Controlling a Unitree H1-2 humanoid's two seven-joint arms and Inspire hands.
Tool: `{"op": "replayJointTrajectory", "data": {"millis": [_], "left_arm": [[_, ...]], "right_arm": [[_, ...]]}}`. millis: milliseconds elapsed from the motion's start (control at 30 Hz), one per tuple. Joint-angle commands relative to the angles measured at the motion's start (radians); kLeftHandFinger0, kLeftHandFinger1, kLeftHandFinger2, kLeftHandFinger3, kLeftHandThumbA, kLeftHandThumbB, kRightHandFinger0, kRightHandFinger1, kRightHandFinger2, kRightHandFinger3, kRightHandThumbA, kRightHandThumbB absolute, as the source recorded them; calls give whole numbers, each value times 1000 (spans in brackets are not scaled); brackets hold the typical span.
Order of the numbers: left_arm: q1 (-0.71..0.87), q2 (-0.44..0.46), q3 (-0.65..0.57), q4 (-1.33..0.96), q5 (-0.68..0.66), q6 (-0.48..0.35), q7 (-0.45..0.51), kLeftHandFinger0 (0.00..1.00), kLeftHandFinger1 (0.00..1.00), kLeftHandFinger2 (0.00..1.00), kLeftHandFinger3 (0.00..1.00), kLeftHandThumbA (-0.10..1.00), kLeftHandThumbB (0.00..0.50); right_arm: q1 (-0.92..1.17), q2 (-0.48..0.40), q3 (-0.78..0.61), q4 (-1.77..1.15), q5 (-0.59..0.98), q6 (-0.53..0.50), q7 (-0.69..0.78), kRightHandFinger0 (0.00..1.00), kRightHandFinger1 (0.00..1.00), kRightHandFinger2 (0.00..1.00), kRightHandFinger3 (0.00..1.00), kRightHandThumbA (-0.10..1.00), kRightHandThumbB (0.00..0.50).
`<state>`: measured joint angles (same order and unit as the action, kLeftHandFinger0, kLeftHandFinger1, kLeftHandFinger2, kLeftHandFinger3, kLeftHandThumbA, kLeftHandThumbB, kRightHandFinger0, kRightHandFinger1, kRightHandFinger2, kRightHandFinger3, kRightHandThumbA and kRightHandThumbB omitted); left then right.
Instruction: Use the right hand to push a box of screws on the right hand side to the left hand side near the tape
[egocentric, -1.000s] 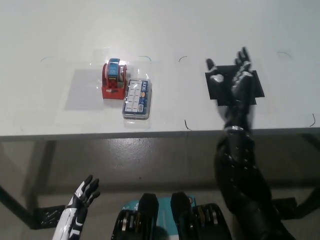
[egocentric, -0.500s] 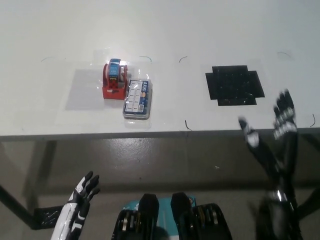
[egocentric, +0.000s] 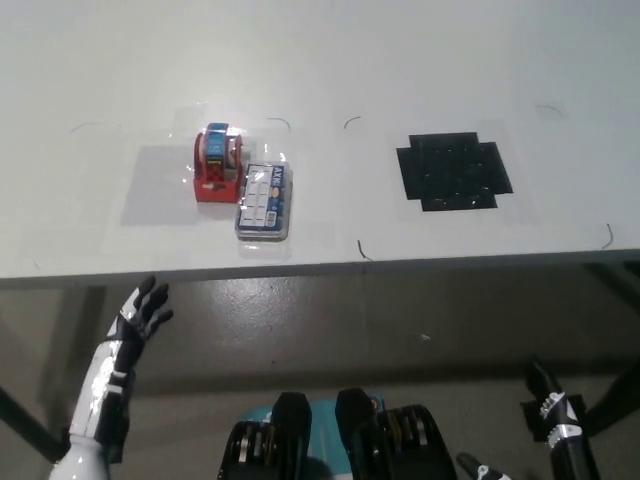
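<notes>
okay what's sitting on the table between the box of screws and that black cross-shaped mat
Nothing. In the head view, the stretch of white table between the box of screws and the black mat is bare, apart from thin pen marks on the surface.

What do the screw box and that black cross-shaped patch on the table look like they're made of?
The screw box looks like clear glossy plastic: light glints off its rim and the compartments show through. The black patch looks like a flat, matte mat or tape, showing no sheen and no visible thickness; which one is unclear.

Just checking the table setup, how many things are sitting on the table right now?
2: the red tape dispenser at the table's left, and the box of screws touching its right side.
</notes>
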<state>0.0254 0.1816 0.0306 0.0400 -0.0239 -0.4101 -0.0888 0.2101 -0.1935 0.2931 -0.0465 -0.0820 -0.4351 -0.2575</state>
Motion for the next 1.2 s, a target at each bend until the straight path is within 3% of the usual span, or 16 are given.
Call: {"op": "replayJointTrajectory", "data": {"millis": [0,133,200,333,567,767,833,933,1167], "left_arm": [[23,-8,12,16,1,-32,13,956,1000,1000,1000,1000,389],[38,-13,11,34,11,-32,17,961,1000,1000,1000,1000,404],[38,-14,10,49,15,-36,18,954,1000,1000,1000,1000,404],[41,-27,6,75,17,-44,23,977,1000,1000,1000,1000,412],[44,-28,4,115,7,-35,11,1000,1000,1000,1000,1000,439],[44,-21,9,118,6,-38,9,1000,1000,1000,1000,1000,430],[43,-22,11,114,8,-31,12,1000,1000,1000,1000,1000,426],[32,-20,12,121,8,-37,11,1000,1000,1000,1000,1000,424],[22,-18,15,117,9,-21,9,1000,1000,1000,1000,1000,429]], "right_arm": [[-33,8,-13,17,24,-35,52,1000,1000,1000,1000,1000,221],[-51,19,-23,33,46,-35,81,1000,1000,1000,1000,999,218],[-58,28,-30,43,56,-35,94,1000,1000,1000,1000,1000,247],[-65,37,-47,55,83,-35,118,1000,1000,1000,1000,1000,211],[-81,53,-86,82,96,-35,149,1000,1000,1000,1000,1000,219],[-87,71,-110,98,102,-35,170,1000,1000,1000,1000,1000,224],[-87,74,-119,98,99,-35,177,1000,1000,1000,1000,985,204],[-94,83,-130,103,77,-35,169,964,1000,1000,1000,1000,235],[-102,93,-147,107,70,-35,179,969,1000,1000,1000,1000,239]]}}
